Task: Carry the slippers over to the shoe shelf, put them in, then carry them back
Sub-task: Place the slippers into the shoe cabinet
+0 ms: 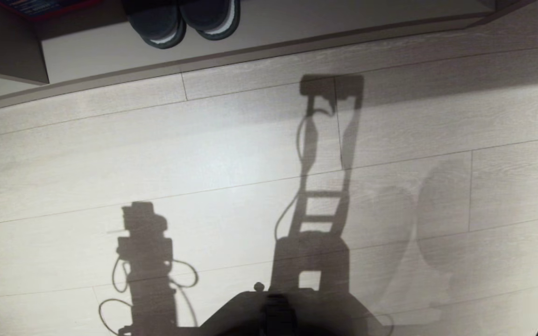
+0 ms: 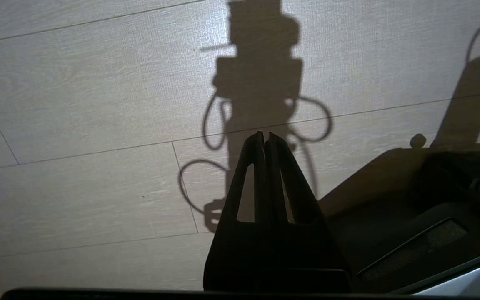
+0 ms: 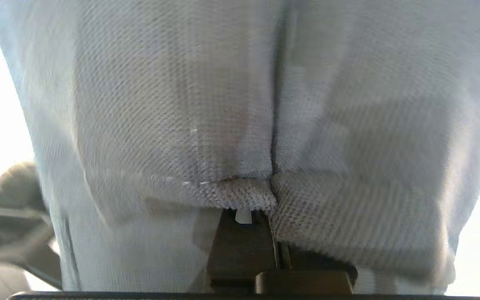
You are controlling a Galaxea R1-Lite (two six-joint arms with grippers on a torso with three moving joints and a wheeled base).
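Observation:
The grey-blue slippers (image 3: 223, 125) fill the right wrist view, two soft woven pieces pressed side by side. My right gripper (image 3: 261, 225) is shut on their near edge, and the fabric hides its fingertips. In the head view neither the slippers nor this gripper show; only a broad pale shadow lies on the floor at the right. The shoe shelf (image 1: 343, 23), pale with a dark front trim, runs along the far side of the floor. My left gripper (image 2: 265, 135) hangs shut and empty above the floor beside the robot's base.
A black pair of slippers with white sole edges (image 1: 182, 21) stands in the shelf at the far left. A dark cabinet side (image 1: 7, 42) is left of it. Pale wood-plank floor (image 1: 231, 154) spreads between the base (image 1: 278, 312) and the shelf.

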